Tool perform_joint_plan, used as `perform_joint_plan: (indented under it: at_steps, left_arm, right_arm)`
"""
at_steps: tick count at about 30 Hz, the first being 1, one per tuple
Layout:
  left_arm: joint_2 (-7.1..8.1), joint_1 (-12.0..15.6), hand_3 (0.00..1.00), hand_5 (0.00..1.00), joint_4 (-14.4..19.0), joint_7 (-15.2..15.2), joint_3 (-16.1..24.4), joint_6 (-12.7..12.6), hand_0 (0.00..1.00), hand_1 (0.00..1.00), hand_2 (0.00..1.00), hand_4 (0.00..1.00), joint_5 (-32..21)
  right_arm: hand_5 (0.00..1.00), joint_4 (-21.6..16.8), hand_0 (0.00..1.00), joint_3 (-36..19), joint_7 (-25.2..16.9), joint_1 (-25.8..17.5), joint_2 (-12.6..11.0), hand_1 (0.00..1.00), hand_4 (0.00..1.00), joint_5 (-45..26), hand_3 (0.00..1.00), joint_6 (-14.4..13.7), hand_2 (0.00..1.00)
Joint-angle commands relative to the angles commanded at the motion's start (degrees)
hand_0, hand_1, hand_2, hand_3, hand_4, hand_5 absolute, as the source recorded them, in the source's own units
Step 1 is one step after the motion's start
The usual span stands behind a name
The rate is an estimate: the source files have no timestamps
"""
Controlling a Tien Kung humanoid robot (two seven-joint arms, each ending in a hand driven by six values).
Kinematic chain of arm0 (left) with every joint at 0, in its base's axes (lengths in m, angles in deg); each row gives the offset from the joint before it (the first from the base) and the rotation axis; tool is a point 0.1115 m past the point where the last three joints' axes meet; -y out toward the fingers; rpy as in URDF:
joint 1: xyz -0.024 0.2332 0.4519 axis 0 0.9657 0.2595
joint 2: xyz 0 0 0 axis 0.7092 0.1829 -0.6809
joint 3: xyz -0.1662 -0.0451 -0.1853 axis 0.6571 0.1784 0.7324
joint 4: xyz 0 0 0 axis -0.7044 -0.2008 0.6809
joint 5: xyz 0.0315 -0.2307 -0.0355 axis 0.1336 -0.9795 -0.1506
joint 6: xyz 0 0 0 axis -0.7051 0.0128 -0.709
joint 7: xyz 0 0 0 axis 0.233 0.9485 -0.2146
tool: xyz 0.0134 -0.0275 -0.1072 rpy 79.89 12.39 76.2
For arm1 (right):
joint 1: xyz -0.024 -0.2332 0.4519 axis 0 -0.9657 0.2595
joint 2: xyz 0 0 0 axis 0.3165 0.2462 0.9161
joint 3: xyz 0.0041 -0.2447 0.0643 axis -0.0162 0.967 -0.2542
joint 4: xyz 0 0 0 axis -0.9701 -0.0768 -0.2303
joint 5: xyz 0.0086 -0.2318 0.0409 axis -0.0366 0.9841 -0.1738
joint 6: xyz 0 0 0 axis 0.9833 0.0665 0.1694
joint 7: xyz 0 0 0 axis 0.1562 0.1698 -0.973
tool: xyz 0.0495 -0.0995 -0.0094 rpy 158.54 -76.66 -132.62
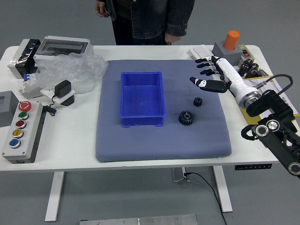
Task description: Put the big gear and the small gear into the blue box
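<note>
Right robot hand (226, 74), fingers spread, above mat (140, 145); big gear (186, 118), small gear (198, 101) right of blue box (142, 96).

passage: mat (171, 115) between blue box (141, 122) and big gear (186, 118) | in the way: box's raised side wall (162, 98)

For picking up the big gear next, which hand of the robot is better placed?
The right hand, I think: it hovers open near the big gear, on the same side of the blue box. The left is out of view.
</note>
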State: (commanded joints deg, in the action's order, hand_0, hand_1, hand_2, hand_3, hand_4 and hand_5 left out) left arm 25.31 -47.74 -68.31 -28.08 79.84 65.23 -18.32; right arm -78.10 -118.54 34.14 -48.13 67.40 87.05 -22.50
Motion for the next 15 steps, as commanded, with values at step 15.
perform_joint_plan:
  at_steps: [15]
  left_arm:
    - [0.03, -0.1, 0.704, 0.023, 0.0, 0.0, 0.1, 0.1, 0.730, 0.680, 0.705, 0.438, 0.3]
  right_arm:
    - [0.250, 6.0, 0.695, 14.4, 2.3, 3.9, 0.1, 0.642, 0.777, 19.1, 0.758, 3.5, 0.736]
